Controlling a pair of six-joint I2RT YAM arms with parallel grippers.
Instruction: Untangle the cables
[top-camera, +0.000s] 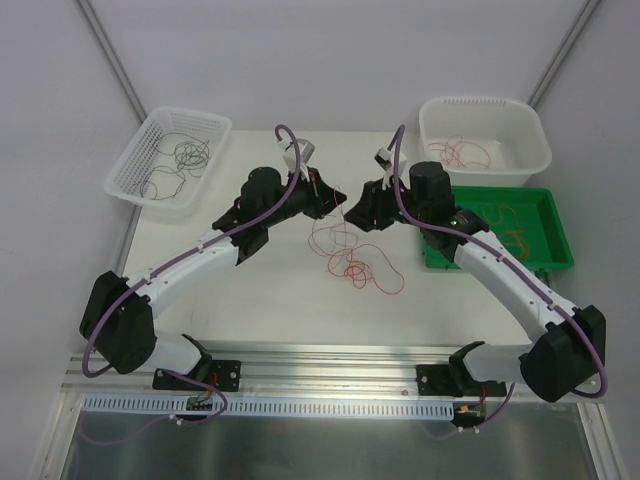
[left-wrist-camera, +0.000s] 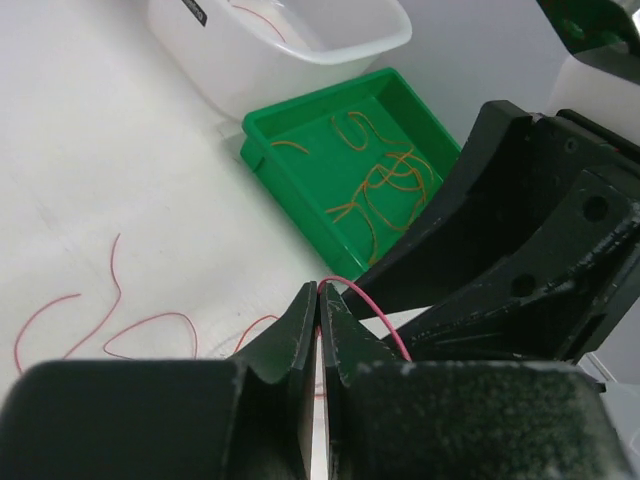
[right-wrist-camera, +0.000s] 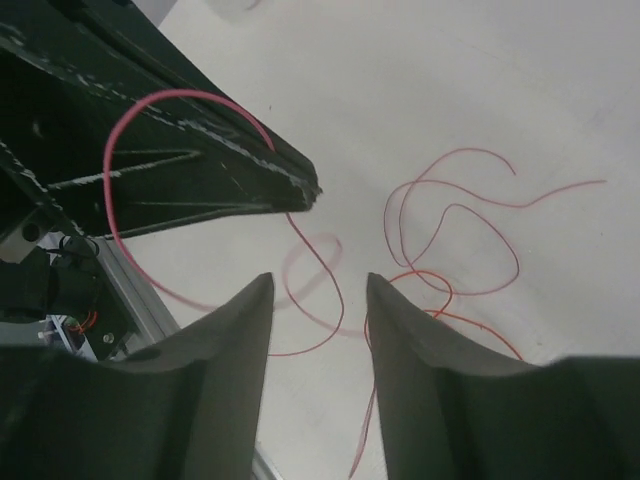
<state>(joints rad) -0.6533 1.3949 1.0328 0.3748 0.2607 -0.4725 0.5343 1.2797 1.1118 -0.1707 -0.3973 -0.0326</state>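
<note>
**anon1:** what's sitting left of the green tray (top-camera: 553, 222)?

**anon2:** far left there's a white mesh basket (top-camera: 127, 160) with dark wire curls (top-camera: 185, 155) inside. nearer the tray, the left gripper (left-wrist-camera: 318, 290) has its matte black jaws pinched on a glossy pink cable (left-wrist-camera: 375, 305). hair-thin red cables (top-camera: 350, 262) loop on the table (top-camera: 260, 290) left of it, and the right gripper (right-wrist-camera: 320, 285) is partly open.

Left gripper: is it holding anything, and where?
Yes. The left gripper pinches a red cable at its fingertips, partway along the cable; the right gripper is open and empty.
</note>
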